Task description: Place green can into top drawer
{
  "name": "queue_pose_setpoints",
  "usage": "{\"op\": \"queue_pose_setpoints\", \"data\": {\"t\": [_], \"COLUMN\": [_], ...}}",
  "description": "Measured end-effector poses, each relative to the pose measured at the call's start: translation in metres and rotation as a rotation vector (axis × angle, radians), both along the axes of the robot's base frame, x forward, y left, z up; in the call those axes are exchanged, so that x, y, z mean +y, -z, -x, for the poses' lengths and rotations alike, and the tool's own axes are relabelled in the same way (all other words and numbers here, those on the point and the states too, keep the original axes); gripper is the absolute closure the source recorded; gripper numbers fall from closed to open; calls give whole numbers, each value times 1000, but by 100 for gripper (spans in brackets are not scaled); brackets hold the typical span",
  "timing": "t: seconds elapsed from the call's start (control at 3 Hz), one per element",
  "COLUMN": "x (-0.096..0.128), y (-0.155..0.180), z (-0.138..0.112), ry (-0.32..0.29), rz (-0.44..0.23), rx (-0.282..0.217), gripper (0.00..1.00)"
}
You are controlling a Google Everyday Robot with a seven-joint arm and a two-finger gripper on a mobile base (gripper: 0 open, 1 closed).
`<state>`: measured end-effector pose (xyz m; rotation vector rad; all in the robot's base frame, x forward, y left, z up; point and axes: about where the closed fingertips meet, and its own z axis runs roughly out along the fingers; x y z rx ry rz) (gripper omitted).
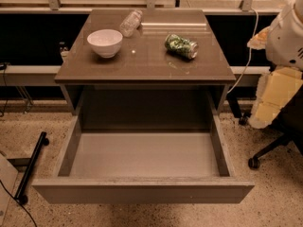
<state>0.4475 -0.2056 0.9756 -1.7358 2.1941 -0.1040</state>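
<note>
The green can [181,46] lies on its side on the cabinet top [142,65], right of the middle. The top drawer [142,190] is pulled fully out toward me, and its pale grey inside shows nothing in it. My arm and gripper [271,100] hang at the right edge of the view, beside the cabinet's right side. They are well to the right of the can, higher than the cabinet top, and apart from it. The gripper holds nothing that I can see.
A white bowl [105,42] stands on the cabinet top at the left. A clear plastic bottle [130,22] lies at the back. A chair's wheeled base [265,155] is on the floor at the right, and a black stand leg [31,167] at the left.
</note>
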Motion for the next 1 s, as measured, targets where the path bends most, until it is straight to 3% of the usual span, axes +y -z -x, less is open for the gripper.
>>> {"op": "queue_pose_setpoints", "data": {"t": [0.67,1.0], "x": [19,13], "y": [6,6], "z": [-54,-113], "ry": [40,51], "rz": [-90,-112], "rx": [-51,-40], "gripper": [0,0]}}
